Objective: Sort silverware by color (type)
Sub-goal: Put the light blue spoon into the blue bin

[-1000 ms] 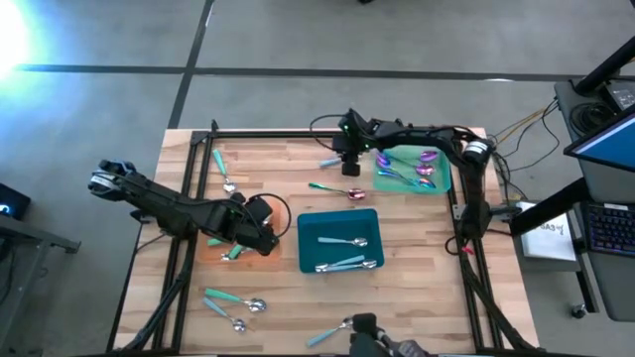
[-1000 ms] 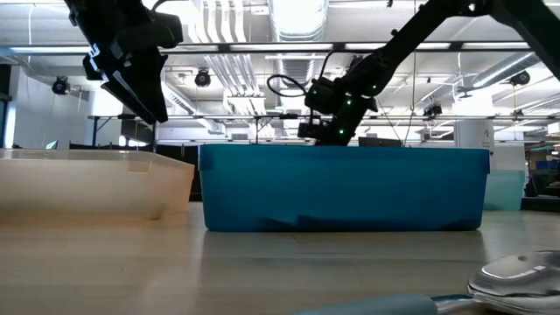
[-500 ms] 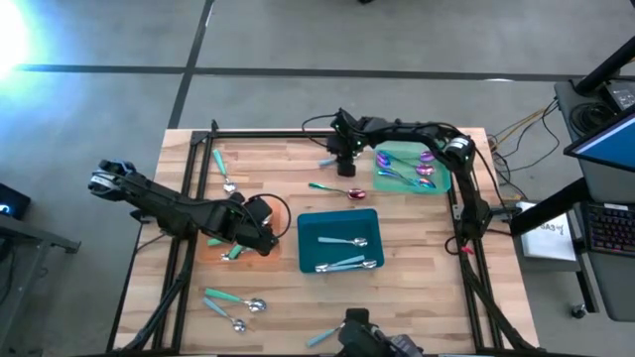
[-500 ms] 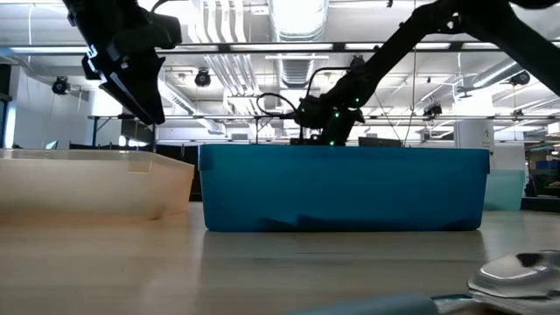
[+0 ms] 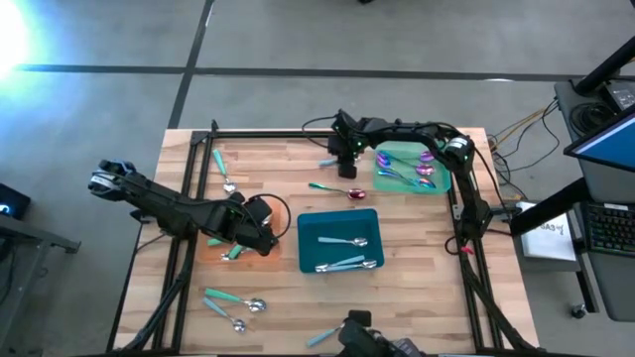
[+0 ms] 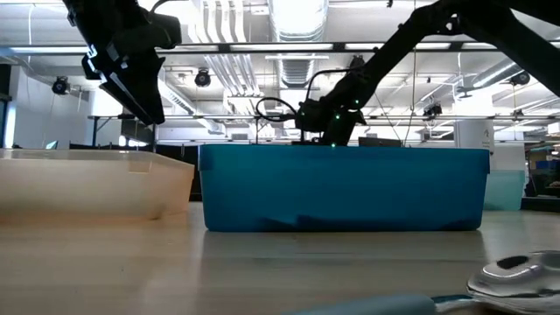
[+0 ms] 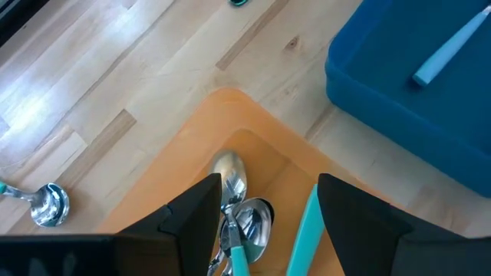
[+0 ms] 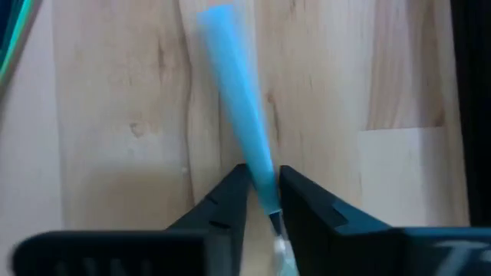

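Note:
My right gripper (image 5: 342, 159) (image 8: 262, 180) is down at the far middle of the table, shut on a teal-handled piece of silverware (image 5: 328, 162) that lies on the wood left of the green tray (image 5: 440, 184). That tray holds several purple-blue spoons (image 5: 409, 171). My left gripper (image 5: 260, 241) (image 7: 268, 184) hovers open over the orange tray (image 7: 192, 153), above two spoons (image 7: 239, 205) and a teal handle (image 7: 307, 222) lying in it. The blue tray (image 5: 304, 240) holds teal-handled pieces (image 5: 342, 253). My right gripper pinches the teal handle (image 8: 257, 165) between its two fingers (image 8: 230, 195), close to the end where the metal begins. The fingers come from above, pointing down, and lie across the handle. The piece lies flat on the table.
A teal-handled spoon with a reddish head (image 5: 337, 190) lies between the green and blue trays. More teal-handled pieces lie at the far left (image 5: 220, 169), the near left (image 5: 233, 302) and the near edge (image 5: 325, 338). A black frame borders the table.
My right gripper has moved down onto the teal-handled piece; it has stayed there for the last half second.

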Robot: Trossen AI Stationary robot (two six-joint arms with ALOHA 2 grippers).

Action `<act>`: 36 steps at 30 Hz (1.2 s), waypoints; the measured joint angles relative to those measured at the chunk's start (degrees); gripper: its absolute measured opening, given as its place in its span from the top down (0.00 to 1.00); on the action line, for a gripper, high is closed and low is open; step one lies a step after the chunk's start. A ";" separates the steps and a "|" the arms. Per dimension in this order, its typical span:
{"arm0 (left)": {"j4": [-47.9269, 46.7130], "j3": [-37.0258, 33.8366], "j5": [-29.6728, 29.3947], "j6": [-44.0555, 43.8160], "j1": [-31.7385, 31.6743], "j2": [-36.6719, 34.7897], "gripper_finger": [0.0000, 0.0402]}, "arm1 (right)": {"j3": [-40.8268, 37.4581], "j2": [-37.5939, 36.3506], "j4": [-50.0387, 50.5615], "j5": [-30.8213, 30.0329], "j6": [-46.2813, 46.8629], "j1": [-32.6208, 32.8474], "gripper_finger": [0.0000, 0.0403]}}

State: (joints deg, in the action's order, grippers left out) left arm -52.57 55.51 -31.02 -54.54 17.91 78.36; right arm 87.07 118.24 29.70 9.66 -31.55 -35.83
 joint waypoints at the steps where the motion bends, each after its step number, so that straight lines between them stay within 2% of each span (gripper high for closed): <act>1: 0.09 0.00 -0.01 0.00 0.00 0.00 0.50 | 0.00 0.00 0.16 0.02 0.08 0.04 0.85; 4: 0.28 0.00 -0.35 0.00 0.00 0.01 0.50 | 0.00 0.00 0.25 0.02 0.92 0.06 0.94; 12: 1.22 -0.02 -7.29 0.00 0.00 0.01 0.50 | 1.08 -1.65 2.97 -0.53 2.19 0.07 0.96; 16: 3.54 -0.74 -14.48 0.13 0.05 0.00 0.50 | 2.45 -3.47 3.00 -0.04 4.36 0.21 0.96; 20: 8.83 -3.57 -23.54 2.07 0.15 0.01 0.50 | 2.54 -4.93 0.61 5.00 6.96 1.25 0.96; 23: 14.15 -6.43 -28.70 3.01 0.17 0.01 0.50 | 2.56 -6.59 -0.96 6.05 8.38 2.71 0.96; 27: 28.16 -12.04 -34.48 3.95 0.15 0.01 0.50 | 2.39 -8.61 -2.55 10.49 9.98 5.17 0.97; 30: 43.89 -17.53 -36.81 7.63 0.15 0.01 0.50 | 2.29 -10.44 -5.28 13.08 11.07 7.60 0.97; 36: 86.93 -28.39 -41.84 27.42 0.00 1.77 0.50 | 2.05 -12.16 -7.90 13.29 11.32 12.73 0.97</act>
State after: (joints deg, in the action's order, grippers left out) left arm 34.36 27.12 -72.85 -27.13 17.91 80.13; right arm 89.12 106.08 21.80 22.96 -20.23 -23.11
